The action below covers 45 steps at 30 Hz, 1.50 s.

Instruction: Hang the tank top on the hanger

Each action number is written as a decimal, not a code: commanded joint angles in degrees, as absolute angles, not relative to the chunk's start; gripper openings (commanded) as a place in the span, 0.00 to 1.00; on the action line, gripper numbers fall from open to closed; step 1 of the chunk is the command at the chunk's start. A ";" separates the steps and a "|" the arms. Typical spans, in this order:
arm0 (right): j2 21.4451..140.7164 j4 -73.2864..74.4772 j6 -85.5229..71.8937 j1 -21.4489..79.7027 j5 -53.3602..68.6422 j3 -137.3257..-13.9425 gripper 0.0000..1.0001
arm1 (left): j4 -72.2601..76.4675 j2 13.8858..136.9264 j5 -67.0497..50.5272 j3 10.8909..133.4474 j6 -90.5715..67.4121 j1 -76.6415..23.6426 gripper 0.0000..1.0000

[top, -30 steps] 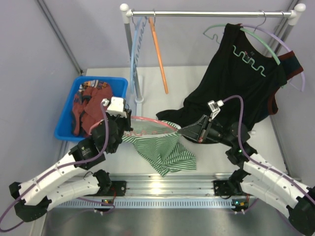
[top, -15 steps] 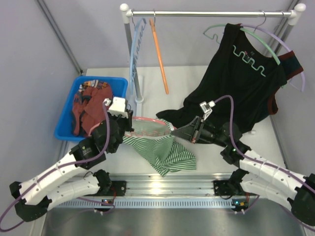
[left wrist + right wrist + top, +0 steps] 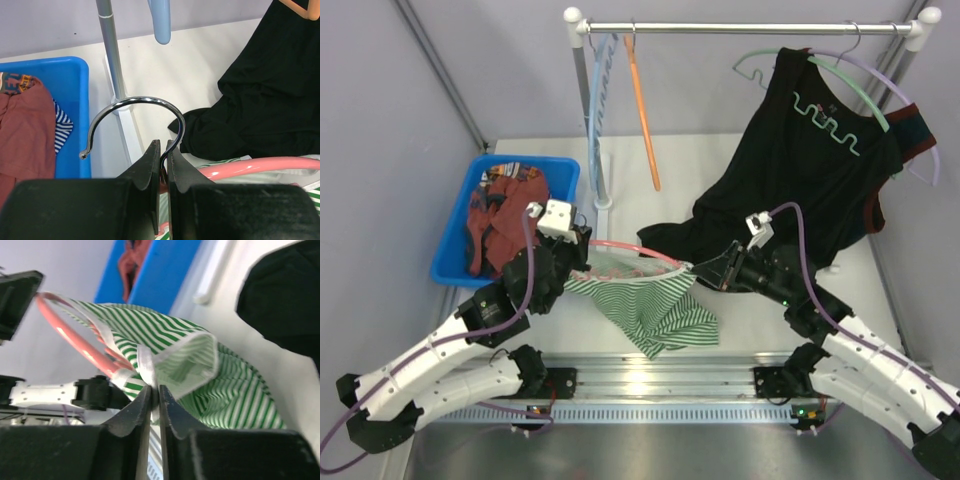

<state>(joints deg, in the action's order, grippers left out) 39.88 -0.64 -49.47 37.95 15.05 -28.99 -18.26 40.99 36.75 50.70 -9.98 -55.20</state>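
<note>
1. The left gripper (image 3: 162, 150) is closed on the shank of the metal hook of the hanger (image 3: 630, 246), so that the hook curves up above the fingertips in the left wrist view.
2. The pink arms of the hanger are held roughly level over the near middle of the table (image 3: 700, 170), running from the left gripper rightward towards the right gripper (image 3: 154, 390).
3. The tank top (image 3: 650, 305) is found between the two grippers. Its upper edge is gathered along the hanger, and its lower part is spread on the table, towards the near edge.
4. The right gripper is pinched shut on the white trim of the tank top, at the right end of the hanger; a fold of striped cloth is bunched just above the fingertips.
5. In the right wrist view, a white-trimmed strap is laid across the pink arm. Whether the arm is fully inside the garment cannot be told.
6. A black garment (image 3: 810, 170) is hung on the rail (image 3: 750, 28) at the far right, with its hem trailing on the table just behind the right gripper.
7. An orange hanger (image 3: 645, 110) and a light blue hanger (image 3: 595, 95) are hung at the left end of the rail.
8. A blue bin (image 3: 455, 245) with a red patterned cloth (image 3: 500, 215) in it is placed at the left, just beside the left arm.
</note>
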 commanded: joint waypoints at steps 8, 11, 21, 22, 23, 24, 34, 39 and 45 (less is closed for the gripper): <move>38.50 10.37 -42.89 37.44 11.42 -34.54 0.25 | -16.08 40.52 36.21 53.53 -10.02 -55.37 0.00; 37.36 13.09 -42.10 37.62 9.24 -36.82 0.26 | -16.17 40.78 36.38 53.35 -9.93 -55.37 0.00; 42.53 18.98 -36.57 41.03 8.70 -46.57 0.39 | -16.17 41.31 35.86 53.52 -9.93 -55.46 0.00; 43.93 19.25 -36.39 41.74 8.27 -46.93 0.40 | -16.08 41.22 35.86 53.53 -9.93 -55.37 0.00; 44.64 19.42 -36.21 42.44 7.48 -47.19 0.40 | -16.17 41.39 35.77 53.53 -9.93 -55.37 0.00; 45.17 19.25 -36.04 43.76 7.30 -47.55 0.40 | -16.08 41.31 35.77 53.53 -9.93 -55.37 0.00; 50.54 22.85 -34.10 51.76 0.26 -50.62 0.36 | -16.08 41.92 35.33 53.61 -9.93 -55.37 0.00; 50.80 22.94 -34.19 52.73 -2.55 -50.45 0.23 | -16.08 42.19 35.07 53.61 -10.11 -55.37 0.00; 51.24 23.12 -34.10 53.08 -3.60 -51.06 0.02 | -16.17 42.63 34.63 53.61 -9.76 -55.37 0.00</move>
